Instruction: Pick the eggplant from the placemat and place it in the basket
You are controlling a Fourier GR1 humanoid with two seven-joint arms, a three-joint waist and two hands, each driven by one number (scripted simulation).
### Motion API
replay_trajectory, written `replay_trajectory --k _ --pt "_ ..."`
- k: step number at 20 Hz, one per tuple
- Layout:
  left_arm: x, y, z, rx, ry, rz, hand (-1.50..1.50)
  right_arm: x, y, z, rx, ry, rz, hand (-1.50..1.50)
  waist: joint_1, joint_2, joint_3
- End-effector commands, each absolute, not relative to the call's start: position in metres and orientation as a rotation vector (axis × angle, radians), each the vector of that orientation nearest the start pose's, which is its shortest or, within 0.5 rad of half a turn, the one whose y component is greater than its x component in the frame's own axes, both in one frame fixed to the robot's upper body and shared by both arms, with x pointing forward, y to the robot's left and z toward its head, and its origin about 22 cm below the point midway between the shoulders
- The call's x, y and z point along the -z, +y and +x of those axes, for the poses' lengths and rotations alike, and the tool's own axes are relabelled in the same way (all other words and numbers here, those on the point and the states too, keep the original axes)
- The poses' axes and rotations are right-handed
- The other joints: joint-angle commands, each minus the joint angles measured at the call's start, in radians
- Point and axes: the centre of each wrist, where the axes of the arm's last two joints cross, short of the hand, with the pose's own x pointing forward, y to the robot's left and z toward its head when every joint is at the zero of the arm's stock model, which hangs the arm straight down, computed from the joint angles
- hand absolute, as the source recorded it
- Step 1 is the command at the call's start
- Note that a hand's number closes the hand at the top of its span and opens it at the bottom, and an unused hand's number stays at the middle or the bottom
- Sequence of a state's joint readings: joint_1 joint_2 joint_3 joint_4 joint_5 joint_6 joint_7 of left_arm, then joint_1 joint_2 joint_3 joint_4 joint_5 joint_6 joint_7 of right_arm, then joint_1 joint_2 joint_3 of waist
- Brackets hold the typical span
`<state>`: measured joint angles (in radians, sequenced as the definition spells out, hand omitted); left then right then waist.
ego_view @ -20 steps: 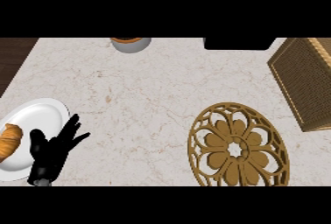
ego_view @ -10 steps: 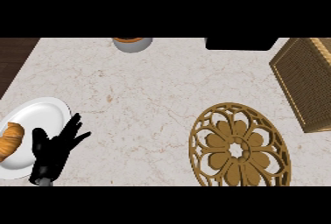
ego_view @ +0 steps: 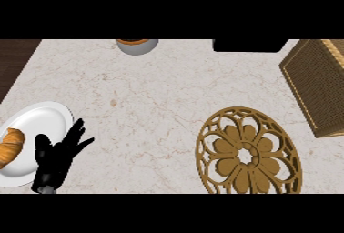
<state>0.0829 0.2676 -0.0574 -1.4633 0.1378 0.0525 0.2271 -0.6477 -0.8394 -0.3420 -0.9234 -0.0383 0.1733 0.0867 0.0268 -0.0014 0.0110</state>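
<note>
The black left hand point(ego_view: 58, 157) rests at the lower left of the frame, fingers spread wide and holding nothing, overlapping a round white plate point(ego_view: 42, 119) with a golden croissant point(ego_view: 9, 147). On the pale marble worktop point(ego_view: 154, 100), at lower right, lies the round golden openwork placemat point(ego_view: 246, 152); the woven brown wicker basket point(ego_view: 318, 82) stands at the right edge. I cannot see the eggplant.

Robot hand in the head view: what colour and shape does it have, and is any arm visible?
Only one robot hand shows, at the lower left. It is entirely black, with slim fingers and a thumb. A small grey piece of forearm shows below it at the view's lower edge. No cables or markings are visible.
</note>
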Motion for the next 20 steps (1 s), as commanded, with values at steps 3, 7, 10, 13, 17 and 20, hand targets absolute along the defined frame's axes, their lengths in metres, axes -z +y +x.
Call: replay_trajectory --k 3,7,10,13,17,20 --pt "0.044 0.306 0.203 0.044 -1.034 0.139 0.00 -0.209 -0.507 0.326 -0.149 -1.431 -0.919 1.50 0.004 0.016 -0.011" --pt "0.043 0.284 0.213 0.082 -1.050 0.131 0.00 -0.185 -0.514 0.330 -0.245 -1.415 -0.955 1.50 0.009 0.018 -0.009" --pt "0.052 0.291 0.199 0.067 -1.027 0.142 0.00 -0.184 -0.524 0.324 -0.325 -1.435 -0.973 -1.50 0.009 0.015 -0.009" --pt "0.053 0.285 0.197 0.057 -1.017 0.133 0.00 -0.199 -0.533 0.321 -0.309 -1.463 -0.983 -1.50 0.002 0.011 -0.009" --pt "0.048 0.283 0.205 0.056 -1.036 0.132 0.00 -0.210 -0.543 0.322 -0.220 -1.494 -0.972 -1.50 0.015 0.017 -0.008" --pt "0.055 0.282 0.192 0.051 -1.026 0.146 0.00 -0.198 -0.543 0.322 -0.149 -1.551 -0.938 -1.50 0.002 0.010 -0.009"
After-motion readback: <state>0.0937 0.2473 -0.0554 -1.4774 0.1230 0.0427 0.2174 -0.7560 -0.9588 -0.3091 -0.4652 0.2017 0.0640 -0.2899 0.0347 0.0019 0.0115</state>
